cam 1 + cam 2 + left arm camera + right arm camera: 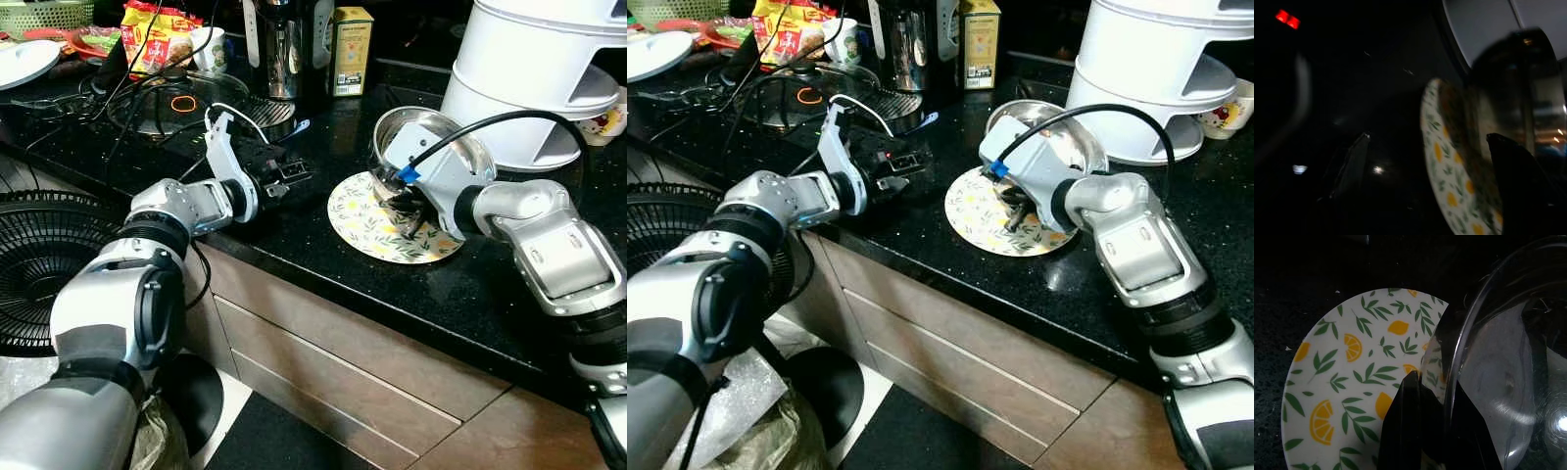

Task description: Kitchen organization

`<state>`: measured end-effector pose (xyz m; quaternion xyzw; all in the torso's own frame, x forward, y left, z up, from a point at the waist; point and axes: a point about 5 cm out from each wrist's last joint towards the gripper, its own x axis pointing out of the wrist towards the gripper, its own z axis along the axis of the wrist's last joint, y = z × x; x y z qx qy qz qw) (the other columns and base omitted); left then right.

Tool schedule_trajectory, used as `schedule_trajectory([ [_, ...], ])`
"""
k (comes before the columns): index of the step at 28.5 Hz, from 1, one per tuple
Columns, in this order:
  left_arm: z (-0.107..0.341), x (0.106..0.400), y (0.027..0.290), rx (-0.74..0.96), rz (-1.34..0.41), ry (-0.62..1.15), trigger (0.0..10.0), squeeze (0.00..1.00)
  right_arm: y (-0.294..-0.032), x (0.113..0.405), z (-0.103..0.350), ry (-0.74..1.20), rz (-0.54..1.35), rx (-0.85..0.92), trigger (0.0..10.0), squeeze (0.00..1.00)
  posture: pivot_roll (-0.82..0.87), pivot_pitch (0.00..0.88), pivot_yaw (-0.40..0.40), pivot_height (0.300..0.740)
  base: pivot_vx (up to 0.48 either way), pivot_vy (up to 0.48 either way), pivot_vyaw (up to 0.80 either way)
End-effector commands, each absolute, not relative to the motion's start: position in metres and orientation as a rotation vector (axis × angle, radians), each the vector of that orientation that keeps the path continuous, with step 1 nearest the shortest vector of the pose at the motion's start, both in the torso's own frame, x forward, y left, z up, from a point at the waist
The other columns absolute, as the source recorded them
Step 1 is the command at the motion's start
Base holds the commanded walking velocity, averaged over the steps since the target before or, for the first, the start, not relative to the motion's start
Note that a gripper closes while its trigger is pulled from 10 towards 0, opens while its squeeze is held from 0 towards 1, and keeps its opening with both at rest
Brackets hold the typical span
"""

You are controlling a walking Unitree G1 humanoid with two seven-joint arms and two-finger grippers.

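Right gripper: pinched the near rim of the bowl, one finger on each side of the wall.
Bowl: steel, tilted up on the plate, in front of the white steamer.
Plate: lemon-patterned, lay flat on the black counter near its front edge.
Left gripper: hovered low over the counter just beside the plate, fingers spread, holding nothing.
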<state>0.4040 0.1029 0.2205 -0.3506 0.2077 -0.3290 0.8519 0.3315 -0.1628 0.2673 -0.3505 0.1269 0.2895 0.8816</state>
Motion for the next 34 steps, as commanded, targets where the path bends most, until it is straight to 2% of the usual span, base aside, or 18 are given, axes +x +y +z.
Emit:
schedule_trajectory([
  [1, 0.215, 0.401, 0.098, -0.746, -0.720, 0.474, 10.0, 0.00, -0.160, 0.332, 0.272, 0.243, 0.617, -0.717, 10.0, 0.00, -0.09, 0.068, -0.010, 0.740, 0.000, 0.000, 0.00],
  [7, 0.228, 0.402, 0.087, -0.693, -0.801, 0.269, 10.0, 0.00, -0.142, 0.334, 0.287, 0.095, 0.664, -0.551, 10.0, 0.00, -0.09, 0.062, -0.002, 0.740, 0.000, 0.000, 0.00],
  [11, 0.226, 0.397, 0.080, -0.624, -0.822, 0.205, 10.0, 0.00, -0.137, 0.334, 0.289, 0.033, 0.685, -0.464, 10.0, 0.00, -0.09, 0.056, -0.006, 0.740, 0.000, 0.000, 0.00],
  [12, 0.233, 0.383, 0.076, -0.543, -0.848, 0.082, 10.0, 0.00, -0.138, 0.332, 0.286, -0.018, 0.705, -0.260, 10.0, 0.00, -0.07, 0.060, -0.016, 0.740, 0.000, 0.000, 0.00],
  [13, 0.250, 0.372, 0.082, -0.579, -0.871, -0.003, 10.0, 0.00, -0.142, 0.331, 0.284, -0.040, 0.714, -0.128, 10.0, 0.00, -0.06, 0.039, -0.008, 0.740, 0.000, 0.000, 0.00],
  [16, 0.267, 0.363, 0.088, -0.558, -0.903, -0.082, 10.0, 0.00, -0.144, 0.332, 0.280, -0.042, 0.720, -0.134, 10.0, 0.00, -0.05, 0.041, -0.005, 0.740, 0.000, 0.000, 0.00],
  [18, 0.278, 0.355, 0.091, -0.472, -0.910, -0.162, 10.0, 0.00, -0.142, 0.332, 0.277, -0.048, 0.733, -0.126, 10.0, 0.00, -0.05, 0.042, -0.012, 0.740, 0.000, 0.000, 0.00],
  [23, 0.294, 0.336, 0.092, -0.523, -0.915, -0.279, 10.0, 0.00, -0.143, 0.333, 0.271, -0.052, 0.722, -0.126, 10.0, 0.00, -0.04, 0.036, 0.007, 0.740, 0.000, 0.000, 0.00],
  [29, 0.281, 0.326, 0.088, -0.546, -0.844, -0.269, 10.0, 0.00, -0.150, 0.335, 0.268, -0.058, 0.653, -0.149, 10.0, 0.00, -0.03, 0.029, 0.013, 0.740, 0.000, 0.000, 0.00],
  [34, 0.259, 0.325, 0.096, -0.616, -0.699, -0.221, 10.0, 0.00, -0.167, 0.345, 0.275, -0.106, 0.484, -0.199, 10.0, 0.00, -0.03, 0.031, 0.014, 0.740, 0.000, 0.000, 0.00],
])
